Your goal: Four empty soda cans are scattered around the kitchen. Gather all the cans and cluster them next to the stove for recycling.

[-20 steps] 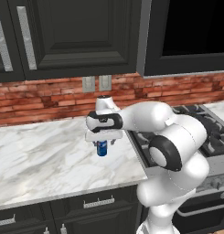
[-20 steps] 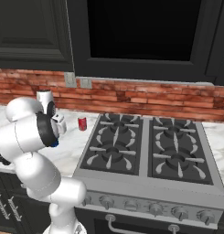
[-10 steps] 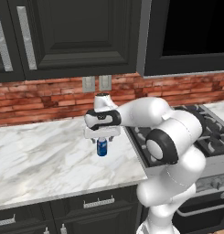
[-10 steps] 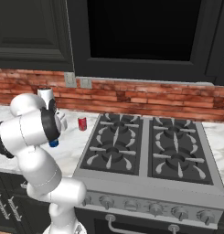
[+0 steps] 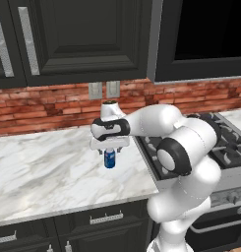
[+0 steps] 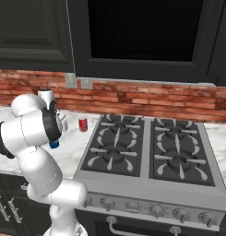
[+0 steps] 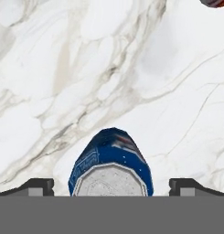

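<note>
Brick wall (image 5: 53,101) behind, dark cabinets (image 5: 77,39) overhead, white marble worktop (image 5: 43,172) running up to the stove (image 6: 146,156) on its right; twin outlet plates (image 5: 103,90) set in the brick.

Blue soda can (image 5: 109,158) stands upright on the worktop, near the stove's left edge but not touching it; silver top and blue wall show in the hand view (image 7: 111,171), marble all round it.

Claw (image 5: 109,151) points straight down directly over the blue can; jaws spread wide, one dark tip either side of the can with clear gap on both sides; fingertips (image 7: 38,186) not touching the can; nothing gripped.

Red soda can (image 6: 83,124) upright on the worktop just beside the stove's left rear corner, close to the brick; apart from the blue can; a red sliver of it at the top corner of the hand view (image 7: 216,2).

Stove: steel front with a row of knobs (image 6: 151,209), black burner grates (image 6: 176,154).
</note>
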